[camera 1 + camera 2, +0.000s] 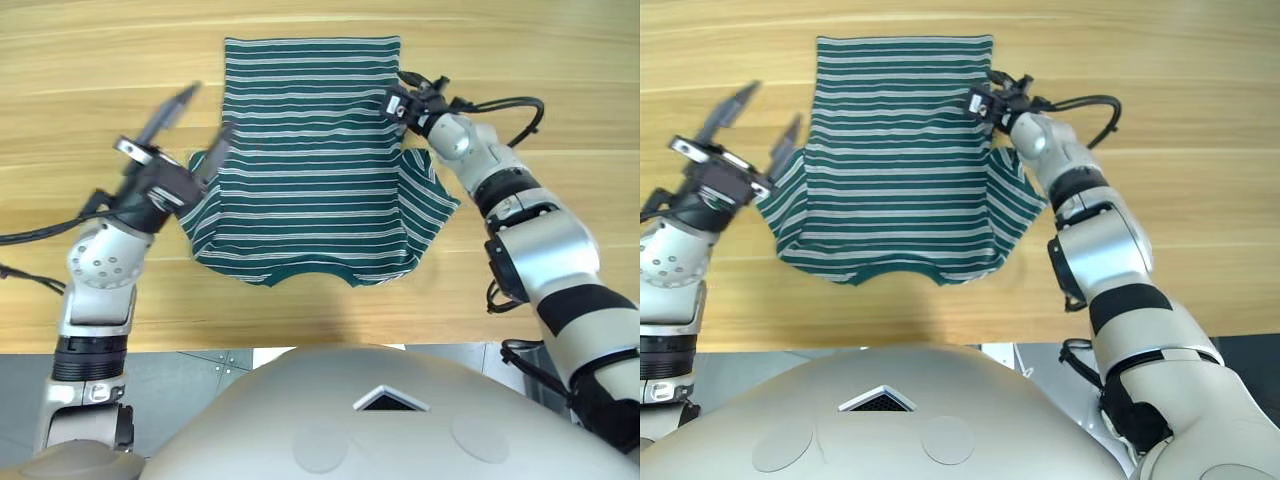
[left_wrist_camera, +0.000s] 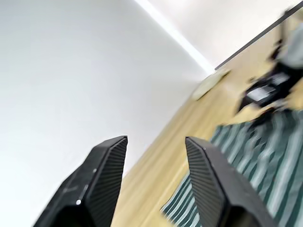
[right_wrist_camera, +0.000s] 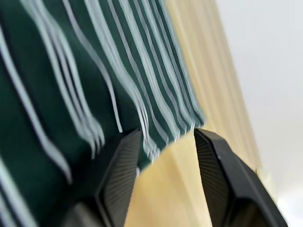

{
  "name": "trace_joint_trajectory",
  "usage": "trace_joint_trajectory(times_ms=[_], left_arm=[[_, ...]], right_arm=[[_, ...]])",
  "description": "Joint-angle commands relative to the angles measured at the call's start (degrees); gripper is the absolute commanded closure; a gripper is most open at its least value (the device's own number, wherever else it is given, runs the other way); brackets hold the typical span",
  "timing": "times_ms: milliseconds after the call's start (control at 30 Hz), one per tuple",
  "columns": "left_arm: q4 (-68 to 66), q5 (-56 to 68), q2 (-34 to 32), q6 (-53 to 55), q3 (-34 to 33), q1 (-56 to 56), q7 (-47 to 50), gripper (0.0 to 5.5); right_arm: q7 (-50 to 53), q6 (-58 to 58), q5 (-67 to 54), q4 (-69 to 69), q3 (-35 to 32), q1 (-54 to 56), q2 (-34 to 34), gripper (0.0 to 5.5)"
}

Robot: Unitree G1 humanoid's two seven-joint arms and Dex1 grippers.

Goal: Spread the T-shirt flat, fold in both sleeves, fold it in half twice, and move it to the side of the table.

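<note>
A green T-shirt (image 1: pixel 310 160) with thin white stripes lies on the wooden table (image 1: pixel 90 60), hem far from me and collar near me. Both sleeves (image 1: pixel 428 195) stick out at the near corners, slightly rumpled. My left gripper (image 1: pixel 200 125) hangs open above the table beside the shirt's left edge, over the left sleeve; its wrist view shows the fingers (image 2: pixel 106 175) with nothing between them. My right gripper (image 1: pixel 398 100) is low at the shirt's right edge, open, and in its wrist view the striped edge (image 3: pixel 156 104) lies by the gap between its fingers (image 3: pixel 213 170).
Bare wood surrounds the shirt on the left, right and far side. The table's front edge (image 1: pixel 200 350) runs close below the collar, with grey floor beyond it. Cables (image 1: pixel 520 105) trail from the right wrist over the table.
</note>
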State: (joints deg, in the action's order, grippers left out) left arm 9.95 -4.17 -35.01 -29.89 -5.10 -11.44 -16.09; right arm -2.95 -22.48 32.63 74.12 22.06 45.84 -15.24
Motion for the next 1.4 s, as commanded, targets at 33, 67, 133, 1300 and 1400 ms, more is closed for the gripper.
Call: trace_joint_trajectory(times_ms=[33,67,133,1300,1400], left_arm=[[-0.6,0.1,2.2,3.6,-3.3,-2.6,2.1,3.24],[-0.8,-0.6,2.6,4.1,-4.0,-3.2,2.5,3.24],[-2.3,-2.5,2.5,5.6,-6.3,-4.5,3.8,3.24],[-15.7,-43.0,-12.9,7.6,12.9,-1.1,-0.3,2.22],[-16.8,-43.6,-13.5,9.4,13.2,-0.2,1.1,2.22]], right_arm=[[0.6,2.6,-1.1,1.9,-1.2,-0.2,-1.1,3.42],[0.8,3.2,-1.2,2.2,-1.5,0.0,-0.9,3.42],[1.8,4.0,-1.8,2.4,-2.5,0.4,-0.8,3.42],[-3.7,-1.5,-15.9,-82.1,-26.4,-49.5,-16.1,3.38],[-3.4,-1.7,-15.6,-81.5,-26.6,-49.7,-15.9,3.38]])
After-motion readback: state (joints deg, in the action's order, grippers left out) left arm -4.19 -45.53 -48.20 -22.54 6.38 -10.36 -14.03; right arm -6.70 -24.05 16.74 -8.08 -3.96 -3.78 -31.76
